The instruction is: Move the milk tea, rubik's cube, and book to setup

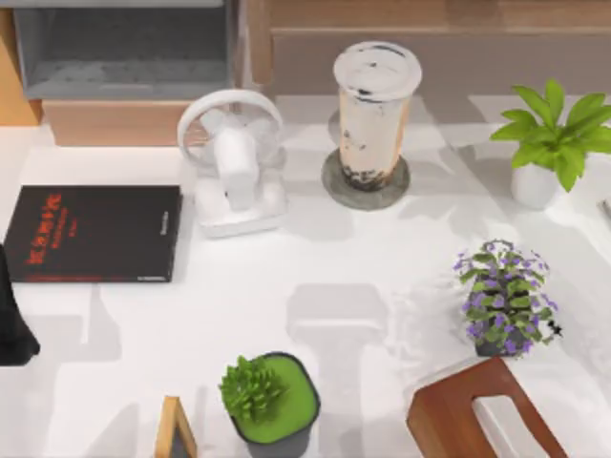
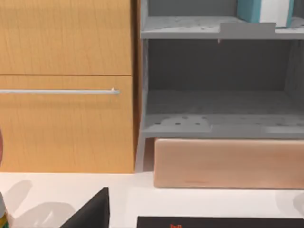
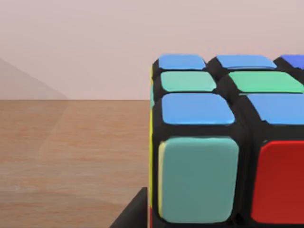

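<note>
The milk tea (image 1: 375, 114), a tall clear cup with a white lid and dark pearls, stands upright on a round grey coaster (image 1: 336, 187) at the back middle of the table. The teal-blue box (image 2: 263, 9) stands on the upper grey shelf in the left wrist view. The rubik's cube (image 3: 223, 142) sits very close in the right wrist view, on a brown wooden surface. A dark part of my right gripper (image 3: 130, 216) lies right beside the cube's lower edge. My left arm (image 1: 11, 324) is at the table's far left edge, near the black book.
A white desk fan (image 1: 234, 162) stands left of the milk tea. A flat black book with red lettering (image 1: 95, 234) lies at the left. Potted plants (image 1: 270, 399) (image 1: 504, 298) (image 1: 554, 143) stand at the front and right. A wooden box (image 1: 482, 415) sits front right. A grey shelf unit (image 2: 218, 85) stands beside a wooden cabinet (image 2: 66, 85).
</note>
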{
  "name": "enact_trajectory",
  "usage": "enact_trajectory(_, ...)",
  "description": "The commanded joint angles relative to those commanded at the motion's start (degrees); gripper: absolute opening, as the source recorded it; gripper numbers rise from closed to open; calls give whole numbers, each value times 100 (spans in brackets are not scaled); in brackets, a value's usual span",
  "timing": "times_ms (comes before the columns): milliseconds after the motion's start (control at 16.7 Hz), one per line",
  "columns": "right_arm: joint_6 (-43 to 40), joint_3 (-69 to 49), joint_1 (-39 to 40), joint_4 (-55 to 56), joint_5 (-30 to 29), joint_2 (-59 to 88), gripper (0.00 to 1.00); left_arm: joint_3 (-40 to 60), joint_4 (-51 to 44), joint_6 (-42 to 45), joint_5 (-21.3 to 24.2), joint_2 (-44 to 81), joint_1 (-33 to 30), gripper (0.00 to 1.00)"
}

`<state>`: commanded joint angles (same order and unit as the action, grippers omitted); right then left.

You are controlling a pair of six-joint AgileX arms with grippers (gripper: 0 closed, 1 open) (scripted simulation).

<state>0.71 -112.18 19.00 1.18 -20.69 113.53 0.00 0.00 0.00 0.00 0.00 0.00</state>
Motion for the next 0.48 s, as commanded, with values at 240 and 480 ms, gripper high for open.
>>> enact_trajectory(240,0,0,0,0,0,0,90,0,0,0,0,0,0,100)
enact_trajectory(480,0,0,0,0,0,0,100,0,0,0,0,0,0,100)
